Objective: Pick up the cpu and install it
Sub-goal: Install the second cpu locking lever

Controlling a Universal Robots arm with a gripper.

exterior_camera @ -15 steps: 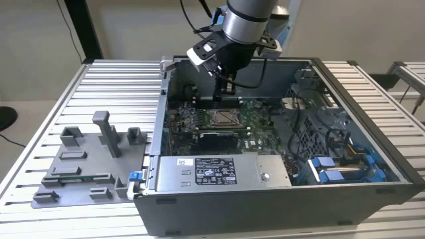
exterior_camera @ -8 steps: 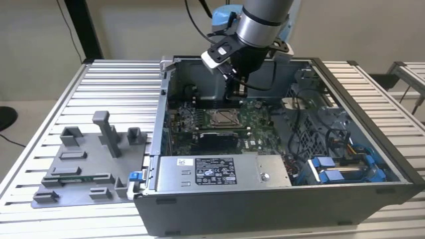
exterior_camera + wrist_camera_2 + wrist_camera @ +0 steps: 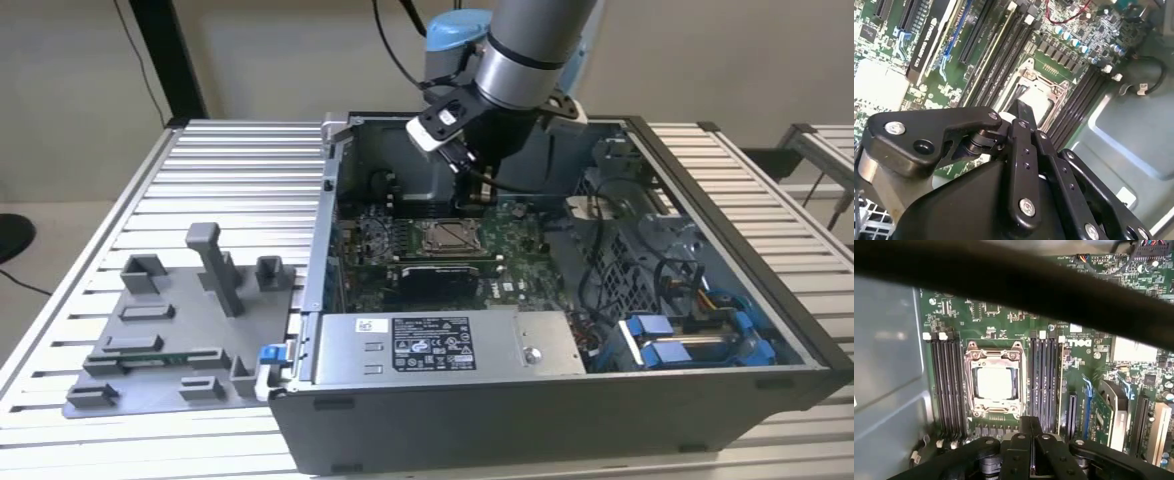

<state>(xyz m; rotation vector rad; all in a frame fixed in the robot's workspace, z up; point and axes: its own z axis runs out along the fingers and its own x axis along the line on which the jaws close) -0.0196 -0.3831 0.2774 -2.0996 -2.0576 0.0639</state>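
Note:
The cpu point(image 3: 995, 383), a pale silver-white square, lies flat inside the metal-framed socket point(image 3: 970, 390) of the green motherboard point(image 3: 1004, 320). In the exterior view the cpu point(image 3: 447, 236) sits mid-board inside the open computer case point(image 3: 561, 410). My gripper point(image 3: 485, 188) hangs just above the board, a little behind the socket toward the case's back wall. Its black fingers point(image 3: 1026, 427) are pressed together with nothing between them, so it is shut and empty. In the second wrist view the fingertips point(image 3: 1023, 111) point down at the socket point(image 3: 1041, 95) from above.
Black memory slots point(image 3: 946, 385) flank the socket on both sides. A grey power supply point(image 3: 447, 343) fills the case front, with blue drive brackets point(image 3: 694, 335) and cables on the exterior view's right. A grey fixture tray point(image 3: 160, 330) with upright blocks stands on the slatted table outside the case.

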